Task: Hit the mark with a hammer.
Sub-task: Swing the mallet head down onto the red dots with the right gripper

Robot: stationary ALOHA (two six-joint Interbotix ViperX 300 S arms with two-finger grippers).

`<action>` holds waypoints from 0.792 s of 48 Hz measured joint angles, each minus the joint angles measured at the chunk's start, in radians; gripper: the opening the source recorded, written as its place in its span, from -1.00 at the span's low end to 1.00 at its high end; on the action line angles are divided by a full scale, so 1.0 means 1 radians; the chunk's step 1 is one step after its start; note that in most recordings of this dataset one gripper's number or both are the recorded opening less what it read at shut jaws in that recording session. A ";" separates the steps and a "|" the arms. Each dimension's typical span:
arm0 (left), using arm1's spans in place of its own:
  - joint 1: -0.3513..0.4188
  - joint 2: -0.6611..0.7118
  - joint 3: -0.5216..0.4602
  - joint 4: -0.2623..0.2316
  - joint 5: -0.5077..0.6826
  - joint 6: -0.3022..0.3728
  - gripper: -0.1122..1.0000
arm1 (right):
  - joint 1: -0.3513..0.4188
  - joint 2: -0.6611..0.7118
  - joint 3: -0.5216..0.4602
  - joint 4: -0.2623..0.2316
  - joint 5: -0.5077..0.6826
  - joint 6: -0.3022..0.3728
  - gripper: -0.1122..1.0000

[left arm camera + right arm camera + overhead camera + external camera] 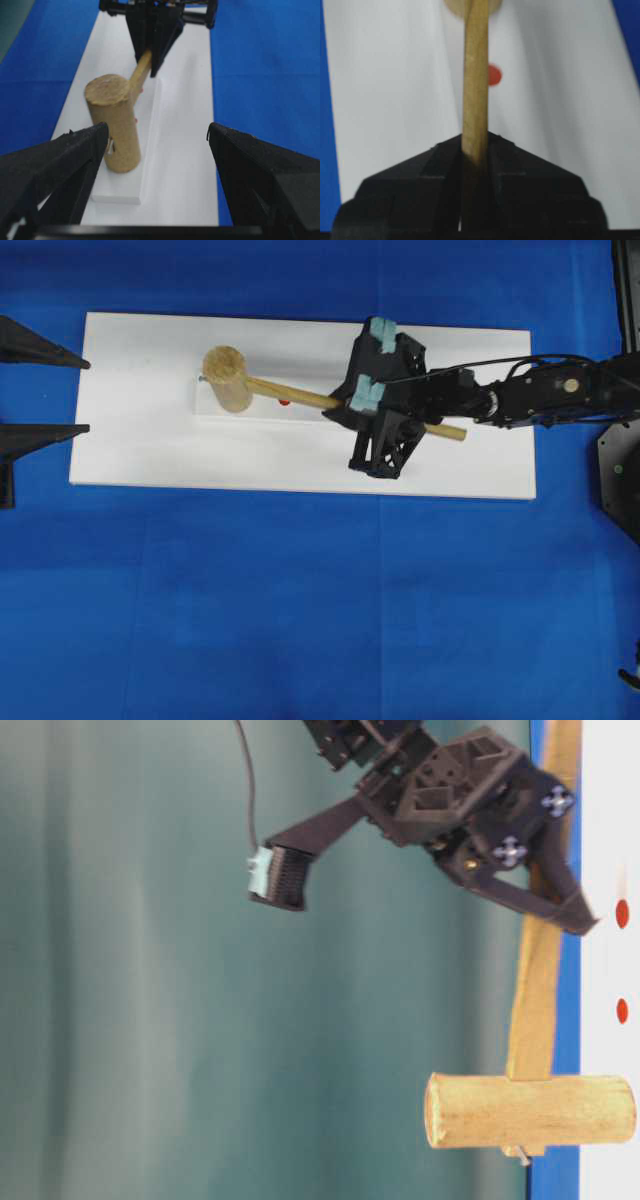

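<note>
Firmly, the right gripper [475,165] clamps the hammer [226,378] handle (left gripper [157,137] spread wide, holding nothing).

1 hammer [240,383], 2 grippers in view (right gripper [345,403] at 3 o'clock of the hammer head, left gripper [60,395] at 9), 2 red dots [622,913] in the table-level view, 1 white board [150,455], 1 small white block [147,155], 1 blue cloth [300,620].
</note>
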 measured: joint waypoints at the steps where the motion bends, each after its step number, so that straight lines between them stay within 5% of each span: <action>1: 0.000 0.000 0.000 0.000 0.000 0.002 0.61 | 0.000 -0.011 0.003 0.000 -0.006 -0.002 -0.77; 19: -0.002 0.000 0.000 0.000 0.000 0.000 0.61 | 0.003 -0.302 0.164 -0.002 -0.043 -0.002 -0.77; 38: 0.000 -0.002 0.000 0.000 -0.002 0.000 0.61 | 0.020 -0.233 0.184 0.014 -0.040 0.008 -0.77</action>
